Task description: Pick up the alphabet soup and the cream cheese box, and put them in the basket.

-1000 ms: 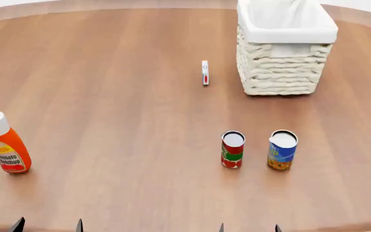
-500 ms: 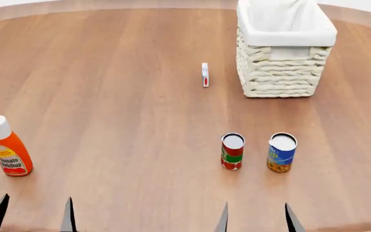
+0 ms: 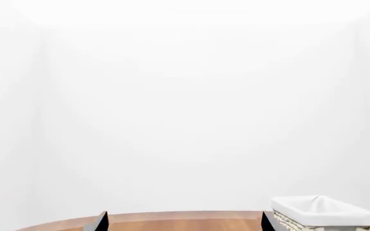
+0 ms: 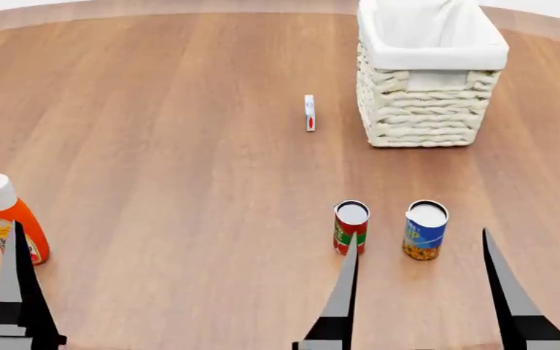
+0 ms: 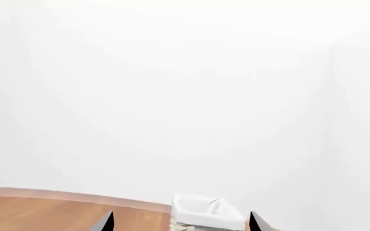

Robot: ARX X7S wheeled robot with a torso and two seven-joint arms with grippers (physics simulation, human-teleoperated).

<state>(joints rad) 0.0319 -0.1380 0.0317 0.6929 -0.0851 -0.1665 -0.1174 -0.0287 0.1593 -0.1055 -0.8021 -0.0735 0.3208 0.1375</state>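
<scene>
The alphabet soup (image 4: 425, 230), a blue can with a pale top, stands upright near the table's front right. The thin cream cheese box (image 4: 309, 112) stands on edge farther back, left of the cream woven basket (image 4: 421, 109). My right gripper (image 4: 419, 232) is open with nothing in it; in the head view its two dark fingers rise on either side of the soup, nearer the camera. Only one left finger (image 4: 14, 284) shows in that view, in front of the ketchup. In the left wrist view my left gripper (image 3: 183, 223) stands wide open and empty. The basket (image 5: 208, 214) shows far off in the right wrist view.
A red, green and white can (image 4: 351, 227) stands just left of the soup. An orange ketchup bottle (image 4: 12, 219) with a white cap stands at the front left. The round wooden table (image 4: 163, 131) curves away at the back. The basket (image 3: 323, 212) also shows in the left wrist view.
Both grippers have risen into the head view, their fingers reaching much farther up the picture. The right fingers have spread wider. Nothing on the table has moved.
</scene>
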